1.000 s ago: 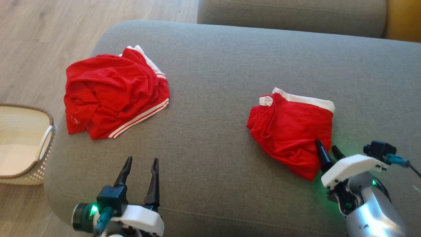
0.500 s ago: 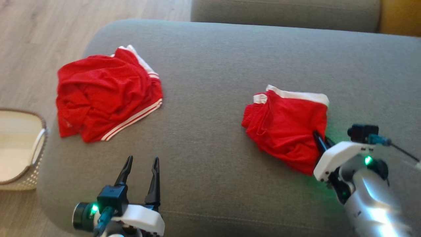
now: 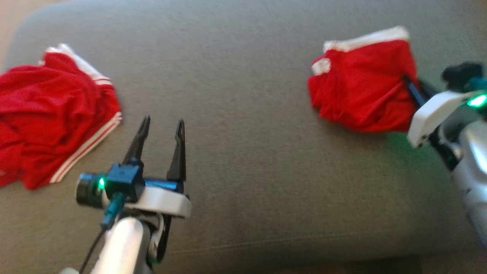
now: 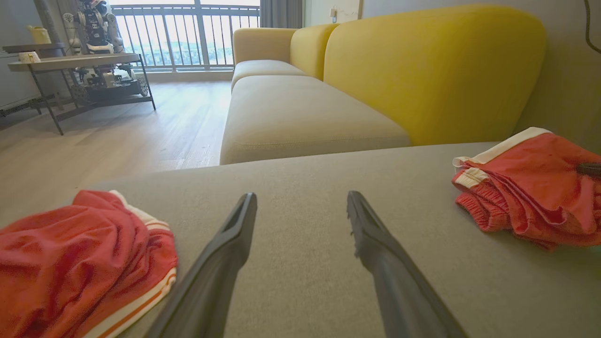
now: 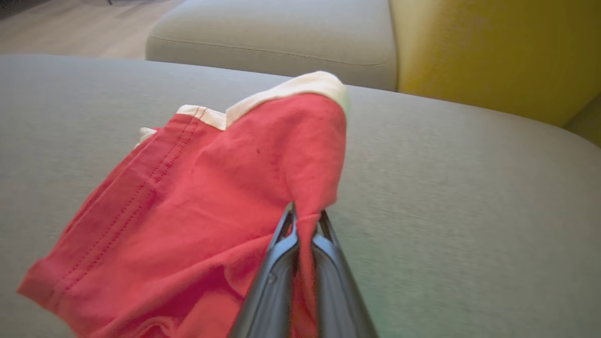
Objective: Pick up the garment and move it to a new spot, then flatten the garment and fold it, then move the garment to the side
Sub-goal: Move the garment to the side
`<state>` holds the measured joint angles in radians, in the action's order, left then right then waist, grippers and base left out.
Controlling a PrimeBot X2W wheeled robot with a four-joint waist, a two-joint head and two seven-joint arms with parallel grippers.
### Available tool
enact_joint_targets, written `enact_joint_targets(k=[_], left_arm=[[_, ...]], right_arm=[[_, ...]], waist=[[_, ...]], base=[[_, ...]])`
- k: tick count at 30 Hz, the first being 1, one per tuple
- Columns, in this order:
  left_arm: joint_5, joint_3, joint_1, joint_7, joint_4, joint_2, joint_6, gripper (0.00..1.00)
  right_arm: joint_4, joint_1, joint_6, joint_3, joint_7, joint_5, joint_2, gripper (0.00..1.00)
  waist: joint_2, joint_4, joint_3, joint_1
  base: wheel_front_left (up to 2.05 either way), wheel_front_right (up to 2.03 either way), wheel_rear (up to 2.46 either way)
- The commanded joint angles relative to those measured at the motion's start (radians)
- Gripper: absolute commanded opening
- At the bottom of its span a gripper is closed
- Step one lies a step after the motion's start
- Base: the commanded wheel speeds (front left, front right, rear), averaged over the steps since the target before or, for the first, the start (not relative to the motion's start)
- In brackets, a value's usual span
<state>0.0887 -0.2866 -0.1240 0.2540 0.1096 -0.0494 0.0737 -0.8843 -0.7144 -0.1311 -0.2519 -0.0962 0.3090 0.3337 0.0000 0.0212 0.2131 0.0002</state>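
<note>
Garment point(image 5: 202, 188) lies on the grey cushion point(image 5: 469, 211); my right gripper point(image 5: 305, 215) pinches its edge, tips half hidden in cloth. My left gripper point(image 4: 300, 197) is spread above this cushion.

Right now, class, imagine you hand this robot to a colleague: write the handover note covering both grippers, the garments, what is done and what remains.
Left gripper: open, empty, above the grey fabric sofa cushion.
Right gripper: shut on an edge of the folded red garment with a white waistband, at the cushion's right.
Crumpled red garment with white stripes: lies at the cushion's left, untouched.
Done: the held garment looks folded and is gripped.
Left: move it to the side and release.
</note>
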Motion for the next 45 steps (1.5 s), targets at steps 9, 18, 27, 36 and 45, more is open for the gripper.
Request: enact_joint_targets(k=[9,18,27,36,45], left_arm=[[-0.027,0.080,-0.134,0.008,-0.077,-0.027,-0.017,1.00],[-0.041,0.080,-0.149,0.008,-0.093,-0.041,-0.028,1.00],[-0.032,0.077,-0.141,0.008,-0.080,-0.035,-0.032,1.00],[0.004,0.071,-0.092,0.008,-0.055,-0.014,-0.025,1.00],[0.028,0.096,0.001,0.008,-0.039,-0.006,-0.012,1.00]], right_arm=[[0.028,-0.141,0.000,0.009,-0.030,0.066,0.129,0.00],[-0.011,-0.210,0.000,0.028,-0.089,0.050,0.162,0.00],[-0.008,-0.202,0.000,0.036,-0.130,0.062,0.151,1.00],[0.058,-0.159,0.000,0.008,-0.149,0.063,0.100,1.00],[0.161,-0.038,0.000,-0.013,-0.159,0.056,0.006,1.00]], waist=[[0.0000,-0.174,0.174,-0.0002],[0.0000,-0.193,0.231,-0.0002],[0.0000,-0.173,0.219,-0.0002],[0.0000,-0.096,0.062,-0.0002],[0.0000,-0.010,-0.089,-0.0002]], base=[[0.00,0.00,0.00],[0.00,0.00,0.00],[0.00,0.00,0.00],[0.00,0.00,0.00],[0.00,0.00,0.00]])
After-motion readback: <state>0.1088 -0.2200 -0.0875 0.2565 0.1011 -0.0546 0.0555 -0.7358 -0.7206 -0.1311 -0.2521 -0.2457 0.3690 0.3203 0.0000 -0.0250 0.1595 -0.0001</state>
